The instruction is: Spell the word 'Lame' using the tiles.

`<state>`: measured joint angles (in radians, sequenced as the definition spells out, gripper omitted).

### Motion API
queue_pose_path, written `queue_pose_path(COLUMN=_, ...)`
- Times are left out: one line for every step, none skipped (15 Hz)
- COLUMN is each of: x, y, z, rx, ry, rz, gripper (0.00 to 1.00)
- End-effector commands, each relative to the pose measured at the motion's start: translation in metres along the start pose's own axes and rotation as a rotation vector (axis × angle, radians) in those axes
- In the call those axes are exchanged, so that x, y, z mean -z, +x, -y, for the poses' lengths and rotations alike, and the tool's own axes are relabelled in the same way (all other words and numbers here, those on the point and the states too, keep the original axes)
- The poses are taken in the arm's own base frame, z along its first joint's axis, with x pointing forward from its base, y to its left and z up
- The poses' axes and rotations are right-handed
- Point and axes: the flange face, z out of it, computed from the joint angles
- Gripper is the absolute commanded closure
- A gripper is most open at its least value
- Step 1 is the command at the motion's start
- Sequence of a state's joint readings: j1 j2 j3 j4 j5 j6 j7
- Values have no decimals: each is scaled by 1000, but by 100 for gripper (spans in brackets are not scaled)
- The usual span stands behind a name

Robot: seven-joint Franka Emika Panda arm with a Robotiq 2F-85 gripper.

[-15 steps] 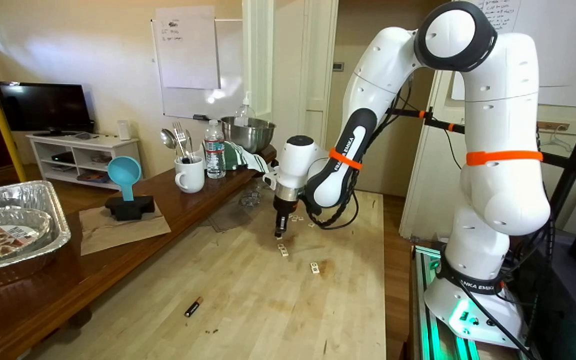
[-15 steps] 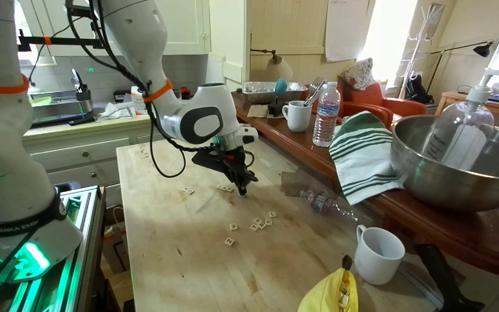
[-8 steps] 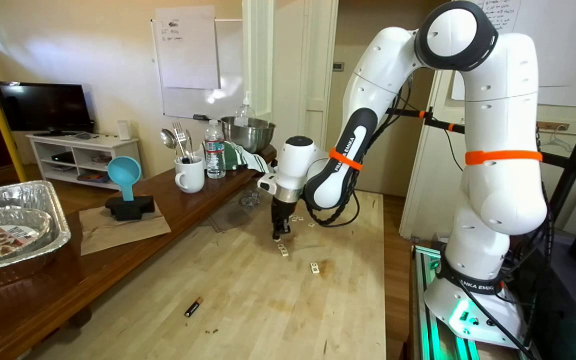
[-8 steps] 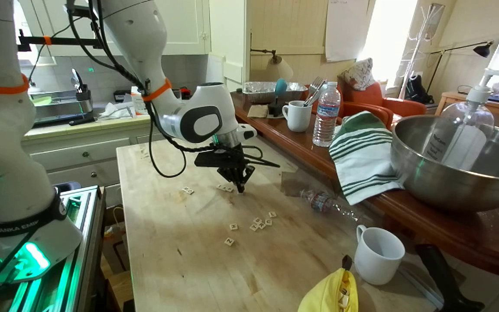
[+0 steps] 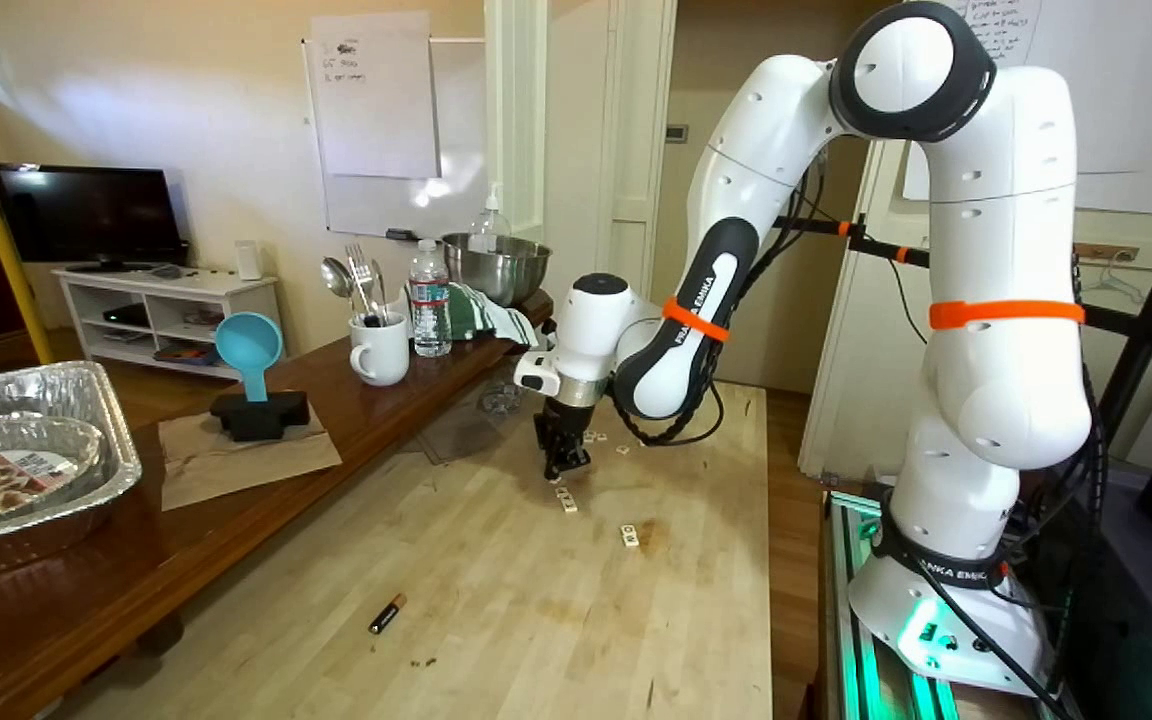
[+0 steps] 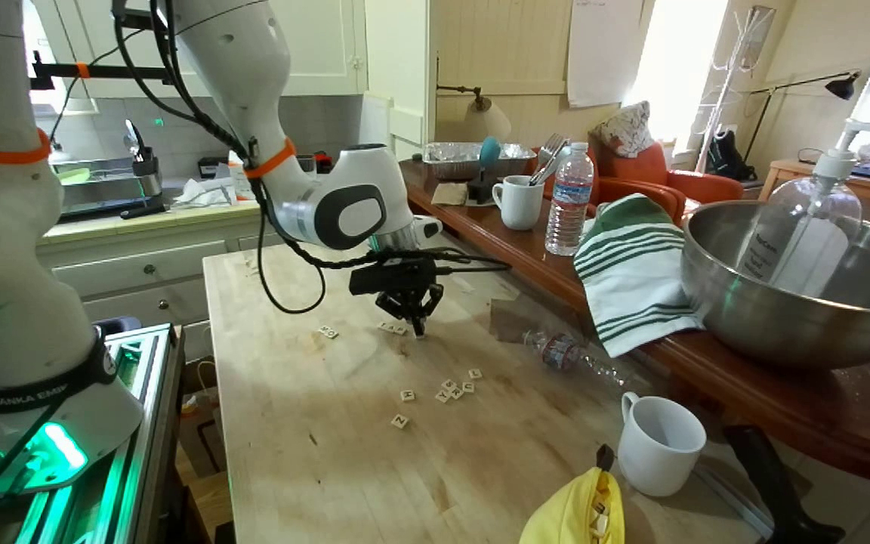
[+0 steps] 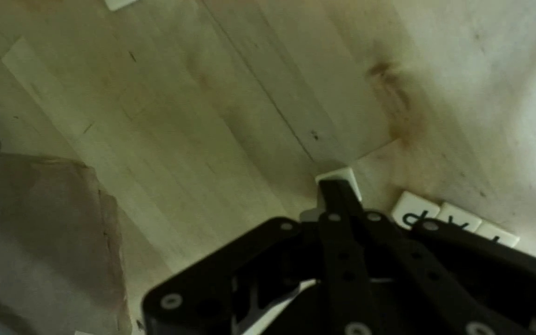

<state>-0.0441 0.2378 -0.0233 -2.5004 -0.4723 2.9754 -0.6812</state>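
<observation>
My gripper (image 7: 335, 184) is shut, its fingertips low over one pale tile (image 7: 342, 173); it looks pressed on the tile from above, with most of the tile hidden. In both exterior views the gripper (image 5: 552, 476) (image 6: 419, 331) stands just beside a short row of tiles (image 5: 565, 500) (image 6: 391, 328). In the wrist view this row (image 7: 414, 209) lies to the right, a small gap away, its dark letters partly covered by the fingers. A pair of tiles (image 5: 629, 536) (image 6: 328, 332) lies apart. Several loose tiles (image 6: 450, 391) and a single one (image 6: 400, 421) lie elsewhere on the table.
A plastic bottle (image 6: 559, 353) lies near the raised wooden counter (image 5: 376, 440). A white mug (image 6: 661, 446) and yellow pouch (image 6: 578, 510) stand on the table. A battery (image 5: 387, 614) lies on the table. A brown sheet (image 7: 40, 242) shows in the wrist view.
The wrist and gripper have turned about their upright axis. The fingertips and the tile under them have shifted slightly toward the row. The other tiles have not moved.
</observation>
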Motion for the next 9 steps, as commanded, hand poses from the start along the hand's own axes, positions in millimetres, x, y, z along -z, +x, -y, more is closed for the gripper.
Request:
queue_pose_path(x=-9, y=-10, z=15, rx=124, ry=19, rz=8, gripper=100)
queue_pose_path(x=-9, y=-10, z=15, rx=140, ry=17, rz=9, gripper=100)
queue_pose_path(x=-9, y=-9, z=14, rx=134, ry=23, rz=4, gripper=100)
queue_pose_path(x=-7, y=-10, z=12, rx=119, ry=20, rz=0, gripper=100)
queue_pose_path(x=-5, y=-10, z=11, rx=94, ry=15, rz=-12, gripper=100)
queue_pose_path(x=-2, y=-11, z=10, rx=72, ry=12, rz=-22, gripper=100)
queue_pose_path(x=0, y=-13, z=9, rx=45, ry=13, rz=-27, gripper=100)
queue_pose_path(x=2, y=-14, z=7, rx=16, ry=14, rz=-32, gripper=100)
queue_pose_path(x=4, y=-16, z=5, rx=-13, ry=23, rz=-39, gripper=100)
